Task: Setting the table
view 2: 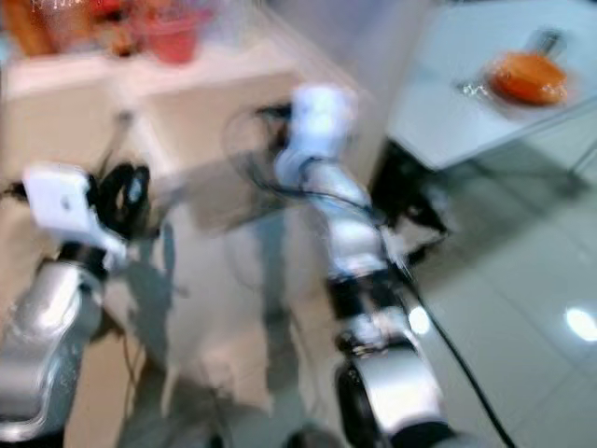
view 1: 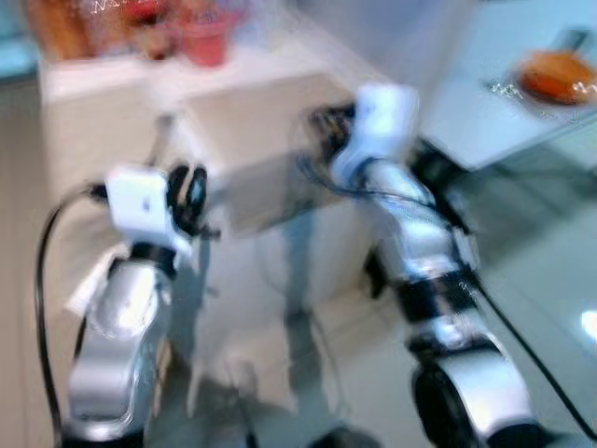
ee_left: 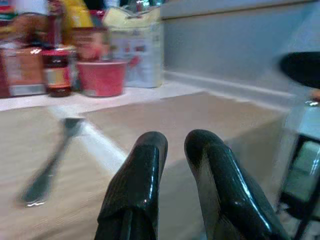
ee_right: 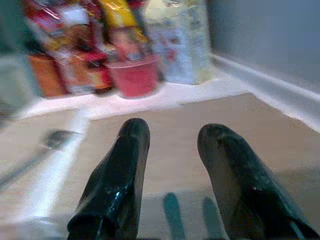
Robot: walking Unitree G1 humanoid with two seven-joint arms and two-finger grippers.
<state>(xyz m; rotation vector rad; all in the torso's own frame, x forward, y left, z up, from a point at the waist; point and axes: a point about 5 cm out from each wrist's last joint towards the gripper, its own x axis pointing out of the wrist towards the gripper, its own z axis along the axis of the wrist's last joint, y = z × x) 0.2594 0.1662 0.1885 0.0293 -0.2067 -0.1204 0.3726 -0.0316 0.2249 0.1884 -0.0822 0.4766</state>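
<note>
A fork (ee_left: 47, 165) lay on the pale surface (ee_left: 190, 115), at the left of the left wrist view and left of centre in the right wrist view, its long axis running slantwise from the lower left up toward the packets behind. It sat ahead of both hands and to the same side of each, touching neither. The left hand (ee_left: 172, 145) pointed past it with its fingers narrow, a slim gap between the tips and nothing held. The right hand (ee_right: 172, 132) stood with its fingers parted wider, also empty. By the look of it the left hand was the nearer, and a reach would have to swing across toward the fork's handle.

Behind the fork, a red cup (ee_left: 101, 77), a jar (ee_left: 58, 70) and a white bag (ee_left: 135, 50) stood in a row against the wall.

In the blurred head views, both silver arms rose toward this surface at upper left. A white table (view 1: 485, 103) at upper right carried an orange dish (view 1: 558, 77), well apart from both hands, over a glossy tiled floor (view 1: 560, 280).
</note>
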